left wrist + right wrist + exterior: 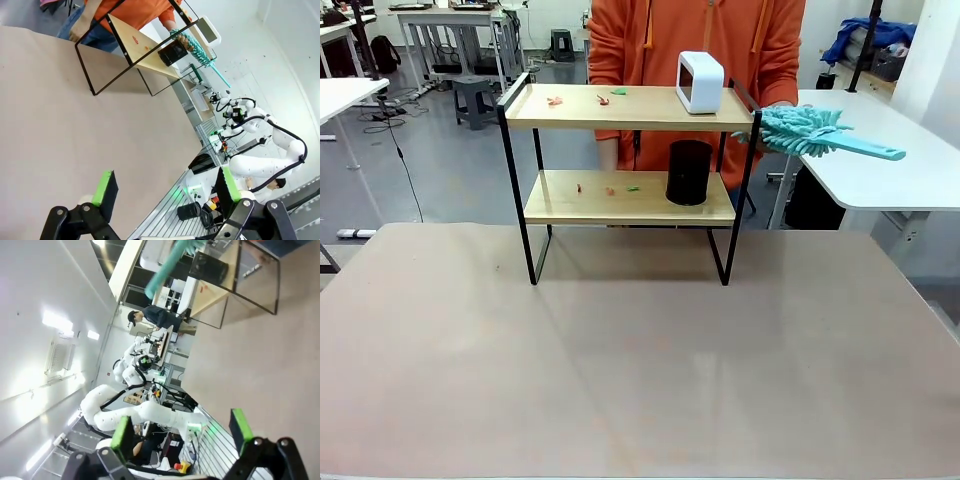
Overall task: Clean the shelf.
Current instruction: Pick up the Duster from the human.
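Note:
The shelf (620, 108) stands at the far middle of the brown table, with small red and green scraps on both wooden boards. A white box-shaped device (700, 82) sits on the top board and a black cylinder (689, 172) on the lower board. A person in orange stands behind it and holds a teal fluffy duster (810, 132) at the shelf's right end. The left wrist view shows the shelf (145, 52) far off beyond my open left gripper (165, 187). My right gripper (182, 429) is open too, with the shelf (220, 285) and duster (167, 267) far ahead.
The brown table (620, 360) stretches bare from the shelf to its near edge. A white table (890, 170) stands at the right behind the duster. Other desks and stools stand in the background.

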`<control>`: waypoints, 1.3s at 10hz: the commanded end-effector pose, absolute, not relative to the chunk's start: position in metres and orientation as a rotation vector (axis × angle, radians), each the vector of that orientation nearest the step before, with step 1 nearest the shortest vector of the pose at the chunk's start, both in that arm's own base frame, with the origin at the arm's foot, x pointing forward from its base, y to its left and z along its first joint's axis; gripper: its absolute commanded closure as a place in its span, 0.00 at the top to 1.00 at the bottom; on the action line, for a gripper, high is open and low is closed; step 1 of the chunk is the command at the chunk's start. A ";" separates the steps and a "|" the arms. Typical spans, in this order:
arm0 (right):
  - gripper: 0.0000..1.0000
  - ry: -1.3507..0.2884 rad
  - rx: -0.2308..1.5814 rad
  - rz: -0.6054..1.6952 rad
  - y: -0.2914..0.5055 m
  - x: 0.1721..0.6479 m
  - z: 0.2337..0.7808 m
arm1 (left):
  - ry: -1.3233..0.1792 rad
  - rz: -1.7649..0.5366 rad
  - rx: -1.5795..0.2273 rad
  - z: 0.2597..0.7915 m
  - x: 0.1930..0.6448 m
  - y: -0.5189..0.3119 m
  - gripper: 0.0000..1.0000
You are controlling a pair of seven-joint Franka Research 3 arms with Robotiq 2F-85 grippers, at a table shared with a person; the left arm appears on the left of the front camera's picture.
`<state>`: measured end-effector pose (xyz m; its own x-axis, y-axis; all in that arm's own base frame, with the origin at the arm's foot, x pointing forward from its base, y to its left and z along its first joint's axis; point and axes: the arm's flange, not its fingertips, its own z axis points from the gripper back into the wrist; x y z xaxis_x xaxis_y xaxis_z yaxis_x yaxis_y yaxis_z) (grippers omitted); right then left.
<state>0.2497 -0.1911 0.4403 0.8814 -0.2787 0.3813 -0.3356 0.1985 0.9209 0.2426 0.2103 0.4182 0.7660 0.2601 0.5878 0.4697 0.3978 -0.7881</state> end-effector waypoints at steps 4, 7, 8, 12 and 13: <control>1.00 -0.397 1.270 -0.109 -0.118 0.349 0.561 | -0.756 -0.169 -1.189 0.419 0.242 0.209 1.00; 1.00 -0.375 1.185 -0.117 -0.075 0.397 0.563 | -0.756 -0.169 -1.189 0.419 0.242 0.209 1.00; 1.00 -0.346 1.173 -0.147 -0.064 0.413 0.558 | -0.756 -0.169 -1.189 0.419 0.242 0.209 1.00; 1.00 -0.260 1.120 -0.183 -0.032 0.451 0.545 | -0.756 -0.169 -1.189 0.419 0.242 0.209 1.00; 1.00 -0.251 1.114 -0.192 -0.028 0.457 0.546 | -0.756 -0.169 -1.189 0.419 0.242 0.209 1.00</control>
<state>0.4486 -0.0322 0.5353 0.9562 -0.2612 0.1319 -0.0152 0.4058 0.9138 0.2426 0.2105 0.4175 0.7651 0.2592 0.5895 0.4714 0.3983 -0.7869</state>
